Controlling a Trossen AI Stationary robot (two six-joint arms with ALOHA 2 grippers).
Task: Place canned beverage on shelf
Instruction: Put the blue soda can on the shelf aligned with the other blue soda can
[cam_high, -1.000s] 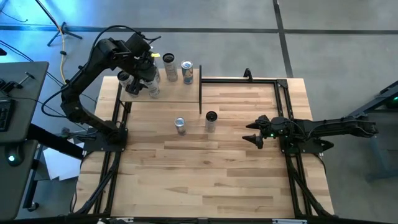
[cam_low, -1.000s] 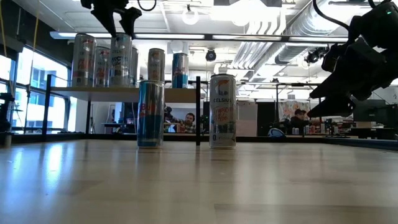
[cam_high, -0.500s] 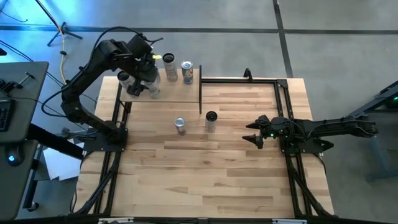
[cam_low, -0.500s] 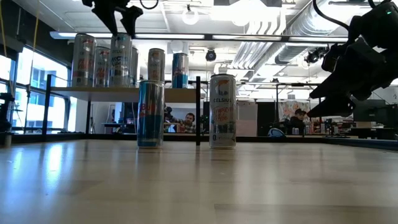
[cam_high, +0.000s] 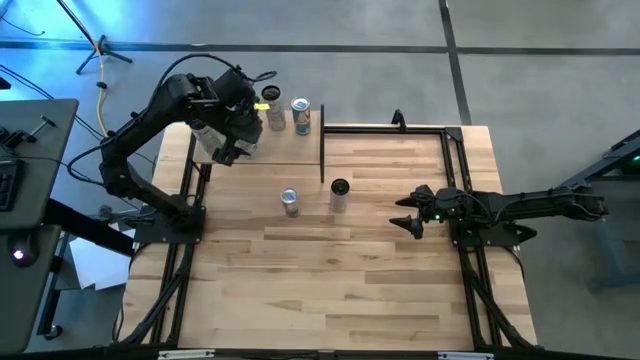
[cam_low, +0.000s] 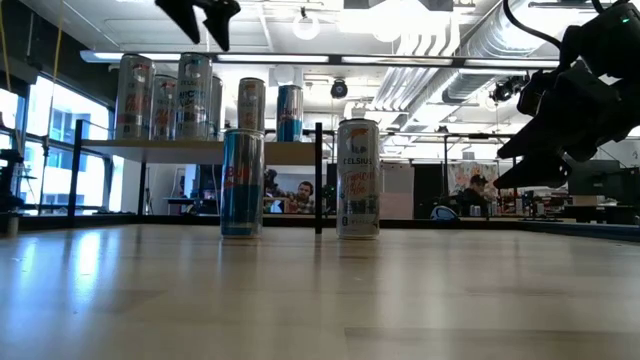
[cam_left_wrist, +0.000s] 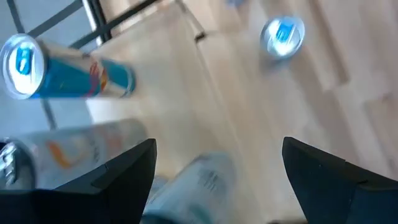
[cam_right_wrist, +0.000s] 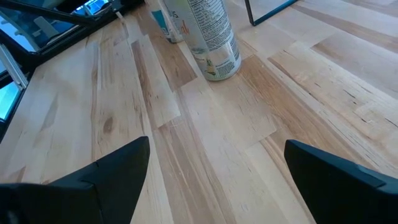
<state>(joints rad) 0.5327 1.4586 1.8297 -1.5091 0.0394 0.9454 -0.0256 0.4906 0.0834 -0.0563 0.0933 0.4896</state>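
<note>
The shelf (cam_high: 290, 152) is a pale board on thin black posts at the table's far left. Several cans (cam_low: 195, 95) stand upright on it; in the left wrist view a blue can (cam_left_wrist: 62, 71) and a white-and-orange can (cam_left_wrist: 68, 149) show there. On the tabletop stand a blue can (cam_high: 290, 202) and a white can (cam_high: 339, 193), both upright. My left gripper (cam_high: 228, 148) hangs open above the shelf's cans, pointing steeply down, with nothing between its fingers (cam_left_wrist: 134, 165). My right gripper (cam_high: 405, 222) waits open at the table's right, low over the wood.
A bare black metal frame (cam_high: 385, 128) runs from the shelf's right post along the far edge to the right. Bare plank tabletop (cam_high: 330, 280) lies toward the near edge. In the low view the two table cans (cam_low: 241, 182) (cam_low: 358, 178) stand in front of the shelf.
My left gripper has swung level over the shelf toward the table's right and a little toward its near edge, staying open and holding nothing. The cans have kept their places.
</note>
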